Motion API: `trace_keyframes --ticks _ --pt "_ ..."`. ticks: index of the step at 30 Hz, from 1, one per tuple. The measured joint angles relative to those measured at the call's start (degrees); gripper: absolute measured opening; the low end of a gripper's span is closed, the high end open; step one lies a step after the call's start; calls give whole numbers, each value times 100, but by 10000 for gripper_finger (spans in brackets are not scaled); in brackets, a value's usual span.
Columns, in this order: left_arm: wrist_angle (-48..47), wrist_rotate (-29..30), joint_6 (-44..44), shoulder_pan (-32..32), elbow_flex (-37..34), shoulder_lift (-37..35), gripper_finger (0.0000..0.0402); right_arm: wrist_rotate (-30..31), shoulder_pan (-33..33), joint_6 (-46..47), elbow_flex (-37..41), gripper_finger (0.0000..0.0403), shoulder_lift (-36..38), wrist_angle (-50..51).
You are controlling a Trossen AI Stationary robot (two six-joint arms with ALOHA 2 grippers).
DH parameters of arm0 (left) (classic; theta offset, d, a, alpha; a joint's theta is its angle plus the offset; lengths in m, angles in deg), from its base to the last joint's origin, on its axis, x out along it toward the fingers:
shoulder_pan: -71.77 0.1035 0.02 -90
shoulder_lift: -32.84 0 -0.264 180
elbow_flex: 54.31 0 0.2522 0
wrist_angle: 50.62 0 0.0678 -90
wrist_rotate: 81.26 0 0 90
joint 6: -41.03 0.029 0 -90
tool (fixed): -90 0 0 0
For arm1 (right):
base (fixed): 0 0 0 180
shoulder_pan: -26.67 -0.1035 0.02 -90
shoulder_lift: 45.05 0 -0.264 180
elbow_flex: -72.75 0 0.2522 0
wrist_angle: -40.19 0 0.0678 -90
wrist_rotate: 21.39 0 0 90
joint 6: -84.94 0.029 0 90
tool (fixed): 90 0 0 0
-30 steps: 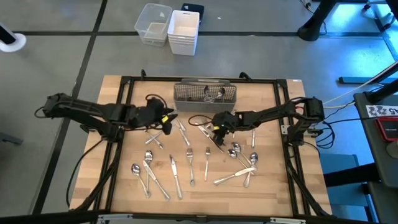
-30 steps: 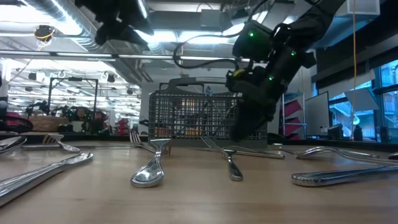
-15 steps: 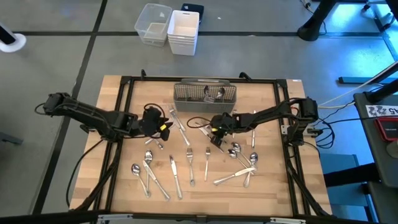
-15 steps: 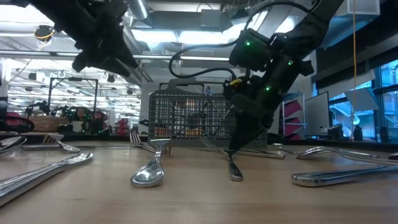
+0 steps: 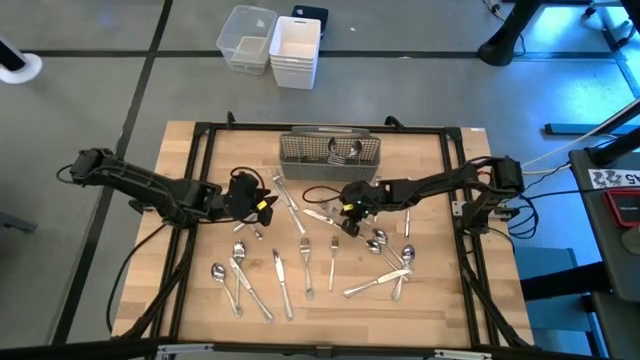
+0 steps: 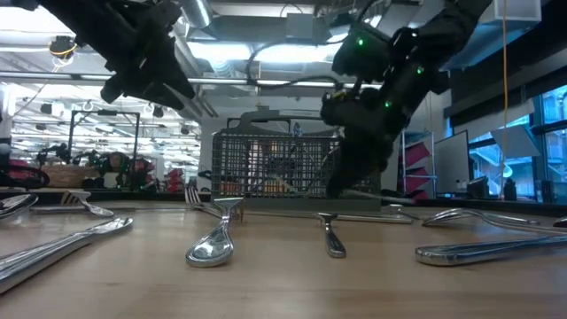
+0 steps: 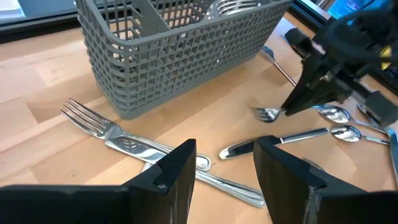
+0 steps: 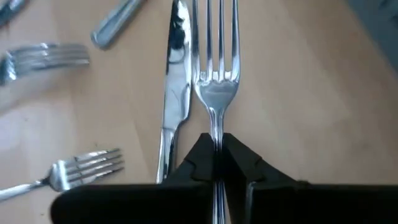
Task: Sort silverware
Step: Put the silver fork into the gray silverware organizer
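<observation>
just before the caddy (image 5: 330, 150), right gripper (image 8: 216, 163) pinching a fork (image 8: 216, 74) by its neck, left gripper (image 7: 224, 158) spread

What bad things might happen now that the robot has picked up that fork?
The right claw pinches the fork only on its thin handle, so the fork might twist or slip out on the way to the grey caddy.

The held fork hangs low over a knife and other silverware, so it might bump them.

The left claw waits open close by, near the caddy, so the two arms might get in each other's way.
</observation>
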Motion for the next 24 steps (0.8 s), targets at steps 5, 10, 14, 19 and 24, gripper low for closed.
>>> trace_keyframes --ticks 5,10,14,19,24 --pt "-2 104 0 2 0 0 155 19 1 -75 -325 13 350 210" --pt "2 130 -24 2 -2 0 155 233 1 -595 -838 11 426 -106" --pt "20 147 -29 2 -2 0 155 720 1 -1227 -1168 15 383 -821" --pt "38 148 -42 2 -2 0 155 1599 12 -2362 -1250 11 378 -2188" --pt "42 148 -44 4 -2 0 155 1602 244 -3043 -1258 14 151 -3518"
